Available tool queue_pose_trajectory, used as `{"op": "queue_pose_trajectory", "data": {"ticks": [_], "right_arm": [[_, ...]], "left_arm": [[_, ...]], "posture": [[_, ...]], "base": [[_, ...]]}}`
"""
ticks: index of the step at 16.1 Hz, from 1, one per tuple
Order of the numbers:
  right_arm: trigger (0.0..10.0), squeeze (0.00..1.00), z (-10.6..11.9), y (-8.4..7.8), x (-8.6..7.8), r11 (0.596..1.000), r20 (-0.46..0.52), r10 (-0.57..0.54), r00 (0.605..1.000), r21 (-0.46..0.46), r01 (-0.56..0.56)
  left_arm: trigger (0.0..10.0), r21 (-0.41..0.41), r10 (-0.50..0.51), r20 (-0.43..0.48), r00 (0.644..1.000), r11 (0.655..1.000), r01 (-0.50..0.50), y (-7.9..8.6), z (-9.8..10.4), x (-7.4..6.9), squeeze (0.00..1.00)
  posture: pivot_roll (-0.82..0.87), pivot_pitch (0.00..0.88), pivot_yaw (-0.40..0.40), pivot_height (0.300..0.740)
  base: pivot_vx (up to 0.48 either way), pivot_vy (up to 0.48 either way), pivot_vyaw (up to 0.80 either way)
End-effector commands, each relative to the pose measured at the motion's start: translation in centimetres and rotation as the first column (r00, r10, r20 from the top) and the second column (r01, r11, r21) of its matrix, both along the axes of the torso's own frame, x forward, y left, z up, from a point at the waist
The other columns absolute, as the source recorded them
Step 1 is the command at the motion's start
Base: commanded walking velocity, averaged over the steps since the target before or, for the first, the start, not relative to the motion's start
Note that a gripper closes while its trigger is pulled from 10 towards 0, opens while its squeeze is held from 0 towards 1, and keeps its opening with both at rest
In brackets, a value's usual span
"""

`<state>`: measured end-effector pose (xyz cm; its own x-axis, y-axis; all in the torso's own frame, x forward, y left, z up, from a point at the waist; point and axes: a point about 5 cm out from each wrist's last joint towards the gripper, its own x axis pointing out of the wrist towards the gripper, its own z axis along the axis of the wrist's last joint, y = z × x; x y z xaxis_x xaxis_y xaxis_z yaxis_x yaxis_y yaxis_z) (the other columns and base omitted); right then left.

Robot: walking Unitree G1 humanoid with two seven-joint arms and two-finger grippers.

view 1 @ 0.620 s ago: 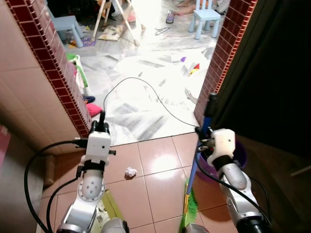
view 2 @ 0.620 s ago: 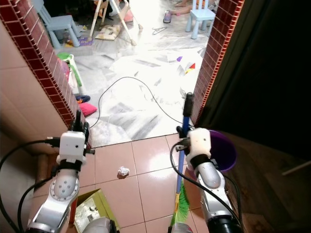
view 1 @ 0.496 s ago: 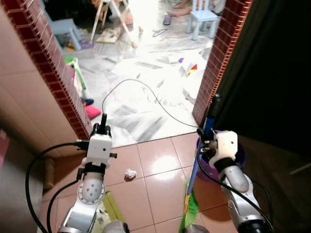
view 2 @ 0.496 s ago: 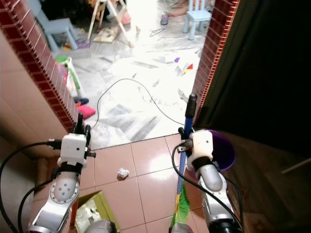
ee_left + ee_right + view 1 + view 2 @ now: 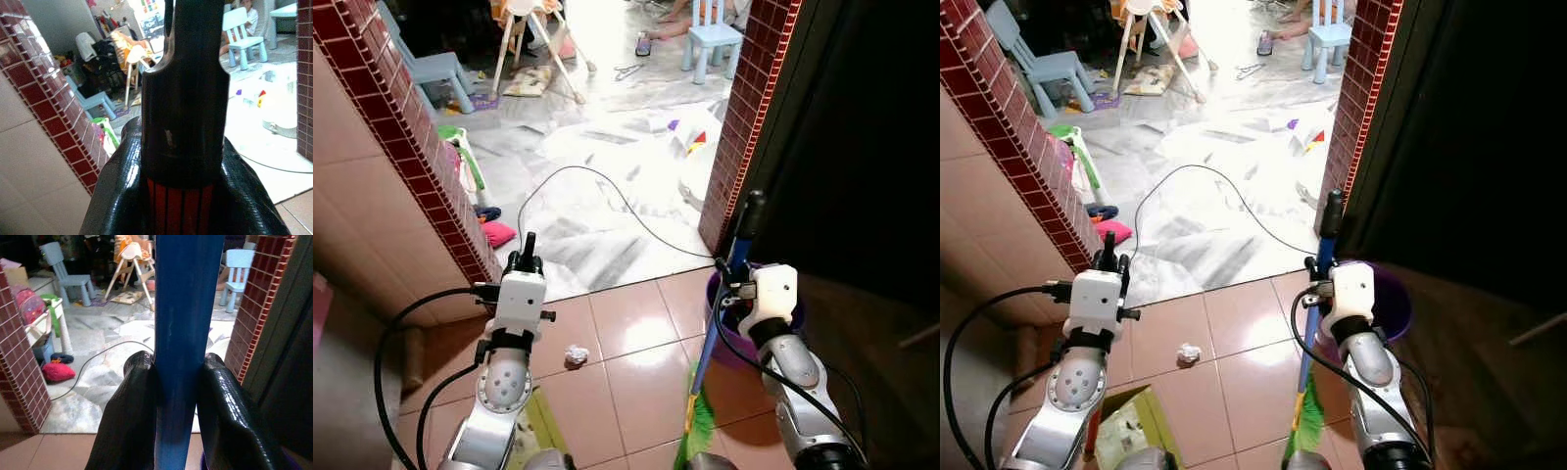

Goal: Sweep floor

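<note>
Broom [image 5: 717, 323] handle raised slightly; right tool [image 5: 171, 416] clamps blue shaft.

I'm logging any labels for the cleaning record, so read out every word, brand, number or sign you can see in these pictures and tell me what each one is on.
No text can be read anywhere.
The poster on the far wall, seen in the left wrist view, carries coloured patches, too small and blurred to read.
The broom held by the right gripper shows a plain blue handle, no label.
The dustpan handle in the left gripper shows no marking.
</note>
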<state>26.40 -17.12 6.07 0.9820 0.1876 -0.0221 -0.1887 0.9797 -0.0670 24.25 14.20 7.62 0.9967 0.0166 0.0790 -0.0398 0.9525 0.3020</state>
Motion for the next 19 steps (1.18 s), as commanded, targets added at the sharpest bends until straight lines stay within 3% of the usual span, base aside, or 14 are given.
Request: {"op": "queue_pose_trajectory", "data": {"ticks": [1, 5, 11, 14, 17, 19], "right_arm": [[10.0, 0.00, 0.6, 0.2, 0.2, 0.999, 0.011, 0.032, 0.999, -0.013, -0.032], [10.0, 0.00, 0.7, 0.7, 0.5, 0.997, -0.008, 0.074, 0.997, -0.011, -0.074], [10.0, 0.00, 0.7, 0.5, 0.4, 1.000, -0.018, 0.017, 1.000, -0.003, -0.017], [10.0, 0.00, 0.9, -0.3, 0.2, 0.998, -0.041, -0.015, 0.999, -0.066, 0.012], [10.0, 0.00, 1.6, -0.4, 0.7, 0.997, -0.021, -0.020, 1.000, -0.078, 0.019], [10.0, 0.00, 1.6, -0.3, 0.9, 0.997, -0.041, -0.028, 0.999, -0.072, 0.025]], "left_arm": [[10.0, 0.020, 0.011, 0.014, 1.000, 1.000, -0.011, 0.3, 0.5, 0.1, 0.00], [10.0, -0.023, 0.077, 0.020, 0.997, 0.997, -0.077, 0.9, 0.8, 0.3, 0.00], [10.0, -0.029, -0.026, 0.000, 1.000, 0.999, 0.026, -0.7, 0.9, 0.8, 0.00], [10.0, -0.080, -0.089, -0.017, 0.996, 0.993, 0.088, -1.7, 1.1, 1.3, 0.00], [10.0, -0.094, -0.104, -0.020, 0.994, 0.990, 0.102, -1.9, 1.2, 1.4, 0.00], [10.0, -0.096, -0.112, -0.028, 0.993, 0.989, 0.109, -2.0, 1.2, 1.4, 0.00]], "posture": [[-0.11, 0.000, 0.013, 0.740], [-0.09, 0.000, -0.020, 0.740], [-0.12, 0.000, 0.027, 0.740], [-0.14, 0.000, 0.041, 0.740], [-0.14, 0.000, 0.045, 0.740], [-0.14, 0.000, 0.044, 0.740]], "base": [[0.000, 0.000, 0.79], [0.000, 0.000, 0.58], [0.000, 0.000, 0.00], [0.000, 0.000, 0.00], [0.000, 0.000, 0.00], [0.000, 0.000, -0.80]]}}
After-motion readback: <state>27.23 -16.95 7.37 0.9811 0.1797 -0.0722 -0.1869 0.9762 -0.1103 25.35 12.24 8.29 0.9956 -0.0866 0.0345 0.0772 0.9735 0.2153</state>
